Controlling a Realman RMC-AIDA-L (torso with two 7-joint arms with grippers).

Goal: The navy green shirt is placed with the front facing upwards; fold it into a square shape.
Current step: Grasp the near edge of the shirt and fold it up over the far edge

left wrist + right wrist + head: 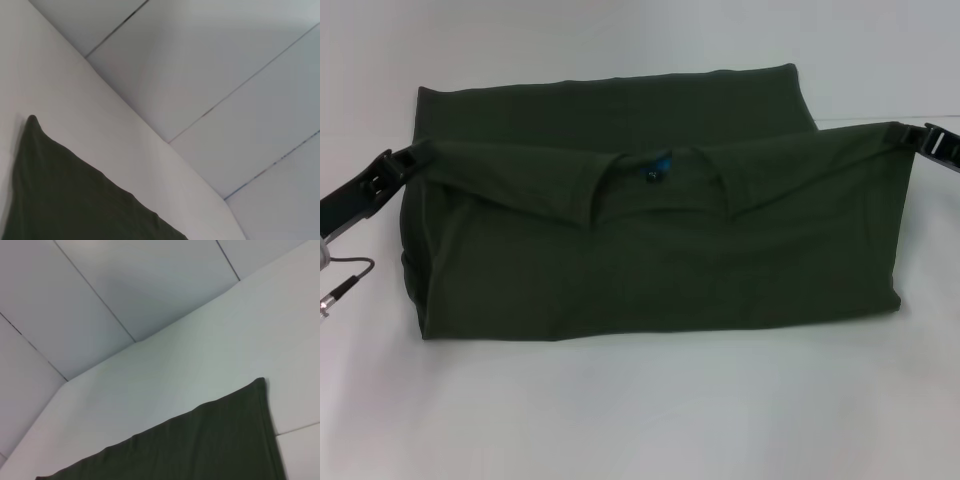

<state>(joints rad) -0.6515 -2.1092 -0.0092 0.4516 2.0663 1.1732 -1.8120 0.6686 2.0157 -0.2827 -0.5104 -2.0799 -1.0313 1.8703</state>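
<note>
On the white table (640, 410) before me, the navy green shirt (650, 270) lies folded across, collar and blue label (656, 168) facing up. At its 2 upper corners (held taut between them) my left gripper (412, 157) pinches the left edge and my right gripper (900, 136) pinches the right edge, lifting that fold off the layer behind.

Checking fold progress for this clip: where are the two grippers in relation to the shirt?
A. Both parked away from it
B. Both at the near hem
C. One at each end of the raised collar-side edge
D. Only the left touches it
C: the left gripper and right gripper each pinch an end of the navy green shirt's lifted collar-side edge.
</note>
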